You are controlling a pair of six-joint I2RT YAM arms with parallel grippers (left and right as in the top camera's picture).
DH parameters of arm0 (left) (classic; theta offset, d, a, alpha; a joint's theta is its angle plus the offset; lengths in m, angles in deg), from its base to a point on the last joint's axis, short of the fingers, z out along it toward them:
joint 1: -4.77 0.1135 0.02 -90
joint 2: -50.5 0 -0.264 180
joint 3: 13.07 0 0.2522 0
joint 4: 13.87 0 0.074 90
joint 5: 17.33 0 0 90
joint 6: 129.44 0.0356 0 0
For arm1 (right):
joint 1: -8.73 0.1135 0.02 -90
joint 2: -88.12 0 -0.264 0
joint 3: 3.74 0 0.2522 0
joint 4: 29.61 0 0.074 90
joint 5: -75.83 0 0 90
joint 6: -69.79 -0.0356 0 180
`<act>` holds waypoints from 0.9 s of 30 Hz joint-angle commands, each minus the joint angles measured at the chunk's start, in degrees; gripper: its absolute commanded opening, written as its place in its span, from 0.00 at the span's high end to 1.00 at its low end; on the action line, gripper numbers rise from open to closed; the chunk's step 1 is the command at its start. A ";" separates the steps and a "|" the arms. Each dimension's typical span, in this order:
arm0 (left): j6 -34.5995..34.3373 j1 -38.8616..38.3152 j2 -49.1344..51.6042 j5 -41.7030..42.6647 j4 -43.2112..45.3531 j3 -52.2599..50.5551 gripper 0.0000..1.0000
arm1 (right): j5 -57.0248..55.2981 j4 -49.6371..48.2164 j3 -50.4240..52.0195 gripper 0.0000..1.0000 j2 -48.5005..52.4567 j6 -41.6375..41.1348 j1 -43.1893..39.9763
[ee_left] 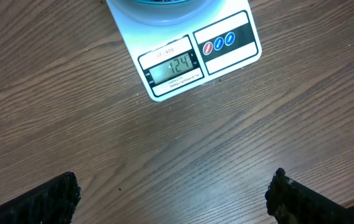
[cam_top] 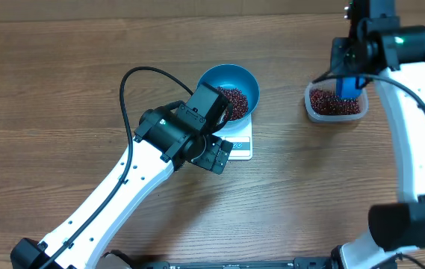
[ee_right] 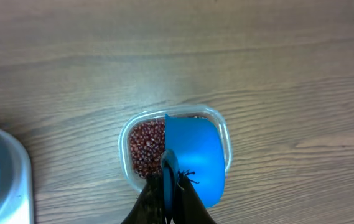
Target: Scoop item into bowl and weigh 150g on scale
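The bright blue bowl (cam_top: 231, 81) stands on the white scale (cam_top: 240, 143) and holds a heap of dark red beans (cam_top: 236, 99). In the left wrist view the scale (ee_left: 226, 59) shows 124 on its display (ee_left: 173, 65). My left gripper (ee_left: 173, 196) hovers open over bare table just in front of the scale, its fingers (ee_left: 46, 199) wide apart and empty. My right gripper (ee_right: 172, 190) is shut on the handle of a small blue scoop (ee_right: 195, 155), which sits over the clear tub (ee_right: 221, 127) of beans (ee_right: 145, 146).
The tub (cam_top: 335, 104) sits to the right of the scale, at the table's far right. My left arm (cam_top: 122, 194) lies across the table's front left, with its black cable (cam_top: 134, 82) looping up behind it. Wood table (cam_top: 48, 82) surrounds everything.
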 commanded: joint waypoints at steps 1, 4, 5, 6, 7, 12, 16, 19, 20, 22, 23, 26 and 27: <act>-0.37 0.02 -0.24 -0.37 0.04 1.11 0.00 | -1.20 -1.44 -0.39 0.96 1.88 -0.79 -0.07; -0.37 0.02 -0.24 -0.37 0.04 1.11 0.01 | -1.20 -1.92 -0.39 0.96 2.73 -0.76 -0.44; -0.37 0.02 -0.24 -0.35 0.04 1.11 0.00 | -1.16 -1.77 -0.39 0.96 3.17 -0.76 -0.63; -0.37 0.02 -0.24 -0.37 0.04 1.11 0.00 | -1.20 -1.60 -0.39 0.96 3.41 -0.72 -0.70; -0.37 0.02 -0.24 -0.37 0.04 1.11 0.00 | -1.18 -1.42 -0.24 0.96 3.96 -0.57 -0.92; -0.37 0.02 -0.24 -0.37 0.04 1.11 0.00 | -1.18 -1.51 1.14 0.96 5.35 -0.57 -1.14; -0.37 0.02 -0.24 -0.37 0.04 1.11 0.00 | -1.25 -3.04 3.37 0.96 5.68 -0.52 -1.31; -0.37 0.02 -0.24 -0.37 0.04 1.11 0.00 | -1.90 -3.67 4.92 0.96 6.58 -0.52 -1.36; -0.37 0.02 -0.24 -0.37 0.04 1.11 0.00 | -2.08 -3.82 5.22 0.96 7.15 -0.55 -1.36; -0.37 0.02 -0.24 -0.37 0.04 1.11 0.00 | -2.73 -3.65 5.57 0.96 8.50 -0.55 -1.33; -0.37 0.02 -0.24 -0.37 0.04 1.11 0.00 | -2.75 -3.61 5.64 0.96 8.90 -0.55 -1.33; -0.37 0.02 -0.24 -0.37 0.04 1.11 0.01 | -2.64 -3.61 5.90 0.96 9.84 -0.57 -1.27; -0.37 0.02 -0.24 -0.37 0.04 1.11 0.01 | -2.43 -3.78 6.16 0.96 9.99 -0.57 -0.96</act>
